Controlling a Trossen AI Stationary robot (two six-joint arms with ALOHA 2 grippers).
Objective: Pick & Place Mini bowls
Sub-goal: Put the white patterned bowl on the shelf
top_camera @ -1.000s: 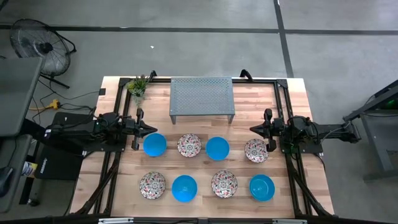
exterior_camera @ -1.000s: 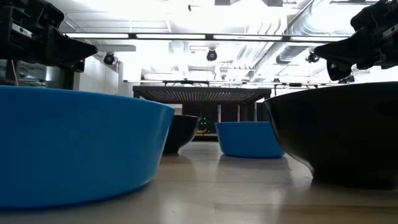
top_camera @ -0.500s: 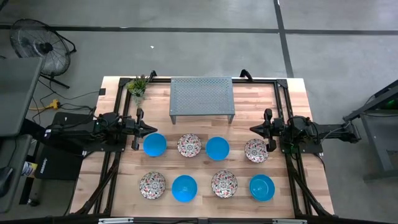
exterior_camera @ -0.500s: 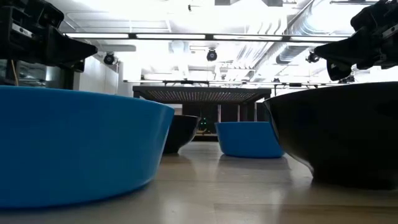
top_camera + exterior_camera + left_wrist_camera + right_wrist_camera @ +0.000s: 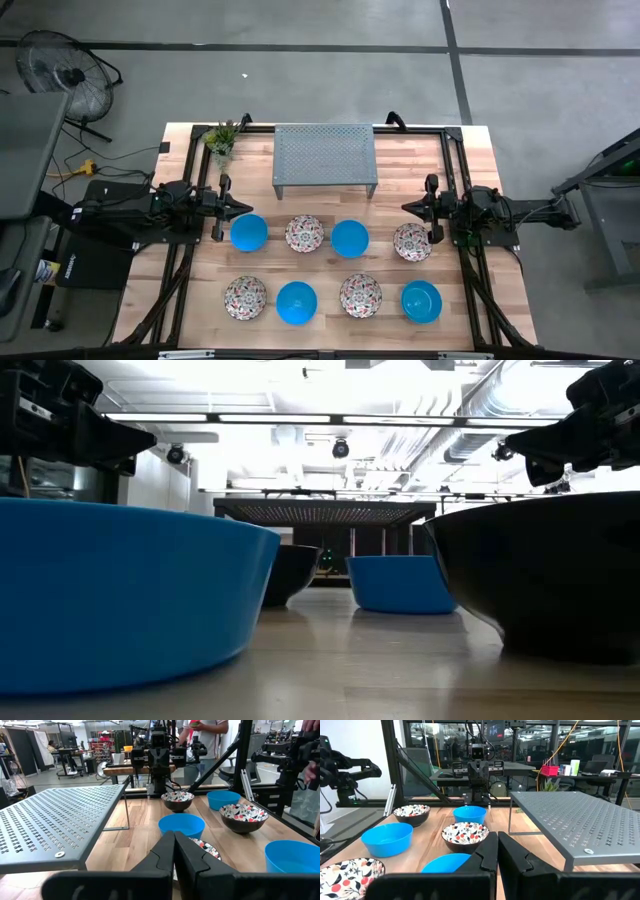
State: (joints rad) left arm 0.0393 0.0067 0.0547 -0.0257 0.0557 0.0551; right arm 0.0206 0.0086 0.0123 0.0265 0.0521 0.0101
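Fingers pressed together and empty on both sides: the left gripper (image 5: 222,207) sits by the tabletop's left edge, the right gripper (image 5: 428,209) by its right edge, each arm stretched low and level, pointing inward at the other.

All eight mini bowls rest on the tabletop (image 5: 470,150) in two rows between the arms. The far row, left to right, runs blue bowl (image 5: 248,232), floral bowl (image 5: 304,233), blue bowl (image 5: 349,238), floral bowl (image 5: 412,241). The row along the near edge runs floral (image 5: 245,297), blue (image 5: 296,302), floral (image 5: 360,295), blue (image 5: 421,301). A perforated metal rack (image 5: 325,155) stands at the far edge with a small potted plant (image 5: 222,139) near the far left corner.

No bowl is lifted, so picking looks not yet begun. A first move would call for spreading the fingers, then lowering over a rim; the rack is probably the destination, though nothing confirms that.
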